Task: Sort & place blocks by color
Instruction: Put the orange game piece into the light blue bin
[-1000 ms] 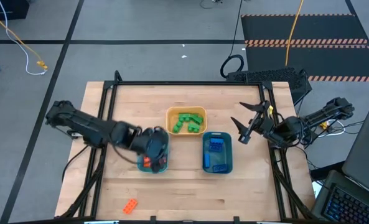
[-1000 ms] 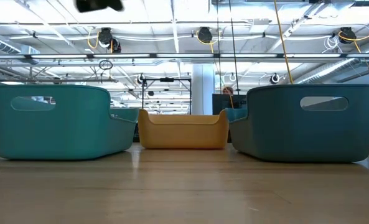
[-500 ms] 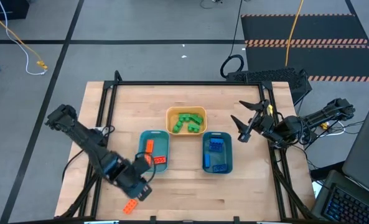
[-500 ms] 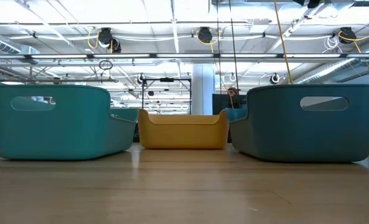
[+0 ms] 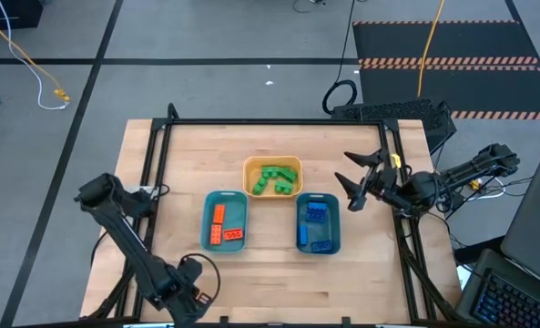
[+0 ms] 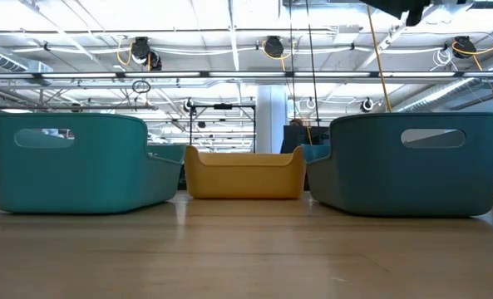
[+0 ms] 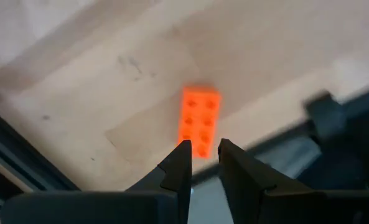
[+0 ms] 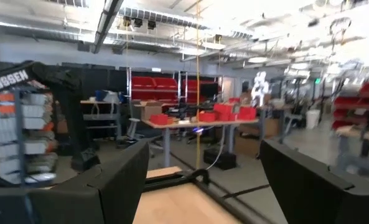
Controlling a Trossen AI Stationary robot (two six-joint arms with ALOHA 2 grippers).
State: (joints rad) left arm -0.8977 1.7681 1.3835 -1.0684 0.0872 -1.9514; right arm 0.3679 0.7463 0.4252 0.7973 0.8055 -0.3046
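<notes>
Left end effector [image 7: 201,158] narrowly parted, pointing down; right end effector [image 5: 353,182] spread wide.

Left gripper [image 5: 186,298] low at table's [image 5: 370,282] near edge. Right gripper [image 5: 353,180] spread wide, beside blue-filled teal bin [image 5: 318,223].

Green blocks [image 5: 271,177] sit at frame center, orange blocks [image 5: 224,225] lower left of them, blue blocks [image 5: 317,225] lower right, and one orange block [image 7: 198,120] lies flat alone.

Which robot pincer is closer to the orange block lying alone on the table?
The left pincer hangs just above the orange block near the table's front edge. The right pincer waits far off by the right edge, past the blue-filled bin.
</notes>
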